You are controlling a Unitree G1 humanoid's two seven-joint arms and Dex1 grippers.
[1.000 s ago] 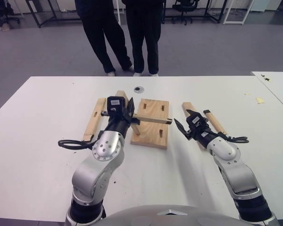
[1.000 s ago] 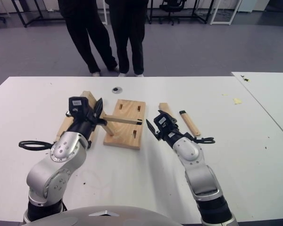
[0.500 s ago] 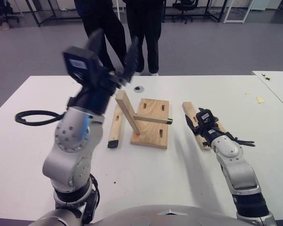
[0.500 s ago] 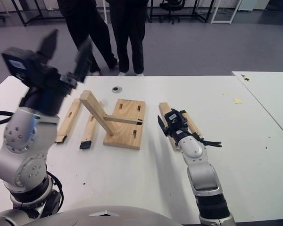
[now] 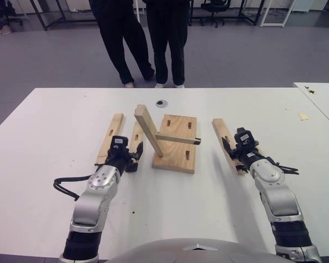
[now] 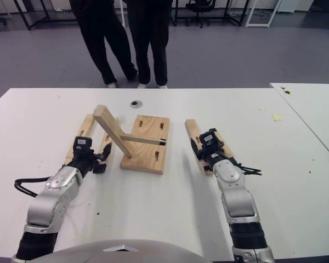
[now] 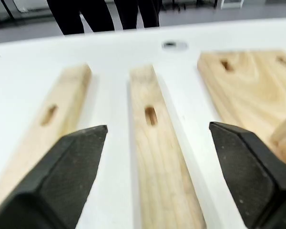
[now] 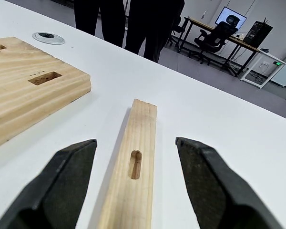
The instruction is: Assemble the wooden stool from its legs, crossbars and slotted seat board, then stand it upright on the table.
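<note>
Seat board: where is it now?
Head views: the seat board lies flat at the centre of the table, two loose legs on its left, a third leg on its right.

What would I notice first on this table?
A tilted wooden leg sticks up, its crossbar reaching across the flat seat board in the middle of the table. The left gripper hangs open over a flat leg left of the board, the right gripper over a second flat leg on its right.

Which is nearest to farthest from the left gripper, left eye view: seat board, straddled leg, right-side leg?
1. Straddled leg, between the left gripper's open fingers.
2. Seat board, to its right.
3. Right-side leg, by the right gripper.
</note>
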